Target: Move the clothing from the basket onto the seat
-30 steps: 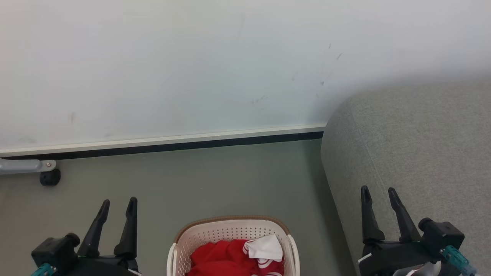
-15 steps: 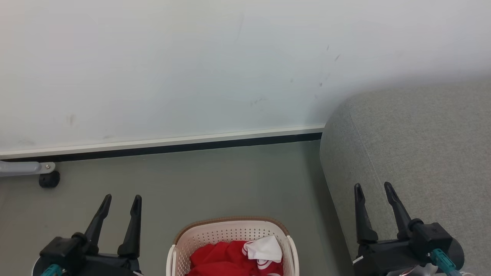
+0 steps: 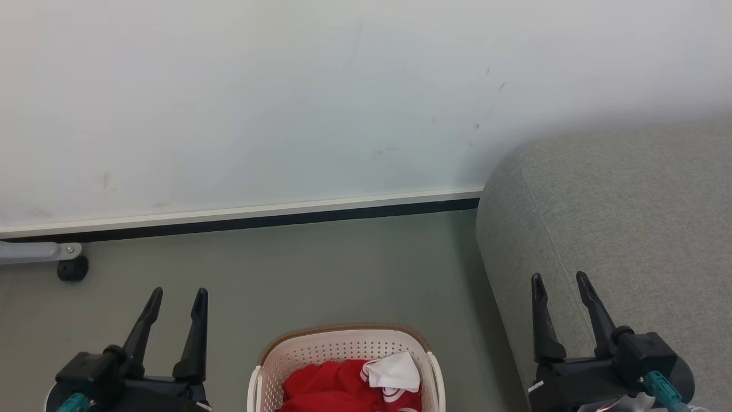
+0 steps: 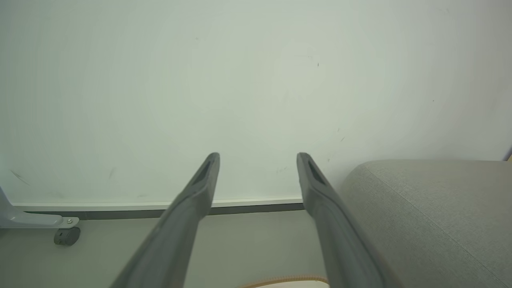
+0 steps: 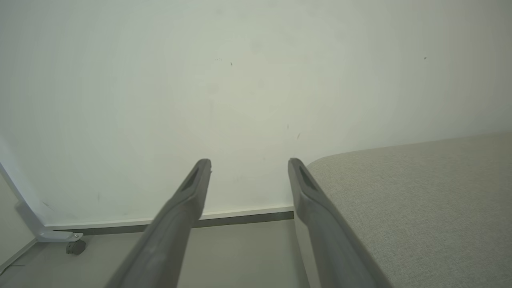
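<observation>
Red clothing (image 3: 337,386) lay in the basket (image 3: 337,348) on the floor (image 3: 343,269), low between the left hand (image 3: 178,293) and right hand (image 3: 559,277). Both were empty, fingers apart. The left looked slightly nearer; the right was by the seat (image 3: 629,200).

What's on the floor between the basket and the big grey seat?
Nothing. Just a bare strip of grey-green floor separates the basket from the seat. You can see it in the head view.
</observation>
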Tool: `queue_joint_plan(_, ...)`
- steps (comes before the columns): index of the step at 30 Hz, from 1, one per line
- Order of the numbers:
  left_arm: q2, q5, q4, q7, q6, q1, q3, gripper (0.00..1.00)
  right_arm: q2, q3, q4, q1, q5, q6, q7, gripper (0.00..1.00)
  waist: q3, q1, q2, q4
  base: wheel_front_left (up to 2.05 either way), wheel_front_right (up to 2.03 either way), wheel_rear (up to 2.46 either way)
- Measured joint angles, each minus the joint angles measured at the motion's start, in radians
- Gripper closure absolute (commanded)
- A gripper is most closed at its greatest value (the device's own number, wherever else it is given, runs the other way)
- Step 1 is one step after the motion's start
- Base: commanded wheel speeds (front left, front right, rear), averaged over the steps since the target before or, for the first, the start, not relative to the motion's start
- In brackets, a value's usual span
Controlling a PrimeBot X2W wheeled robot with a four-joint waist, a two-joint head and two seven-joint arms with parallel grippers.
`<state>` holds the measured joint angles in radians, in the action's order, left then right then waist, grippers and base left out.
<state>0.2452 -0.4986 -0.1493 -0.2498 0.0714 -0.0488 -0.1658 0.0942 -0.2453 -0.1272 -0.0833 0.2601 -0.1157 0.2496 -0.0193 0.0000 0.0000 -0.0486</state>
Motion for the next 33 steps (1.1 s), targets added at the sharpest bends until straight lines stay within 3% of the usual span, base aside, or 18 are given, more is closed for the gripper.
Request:
queue_joint_plan(15, 0.002, 0.0, 0.044, 0.0, 0.01, 0.028, 0.032, 0.0, -0.009, -0.01, 0.015, 0.009, -0.014, 0.0, 0.0, 0.0, 0.037, 0.0, 0.0, -0.036, 0.0, 0.0, 0.0)
queue_joint_plan(33, 0.081, -0.021, 0.091, 0.0, 0.043, 0.014, 0.074, 0.0, -0.034, -0.032, 0.086, 0.007, -0.058, -0.007, 0.0, 0.0, 0.209, 0.0001, 0.0001, -0.117, 0.0, 0.0, 0.0)
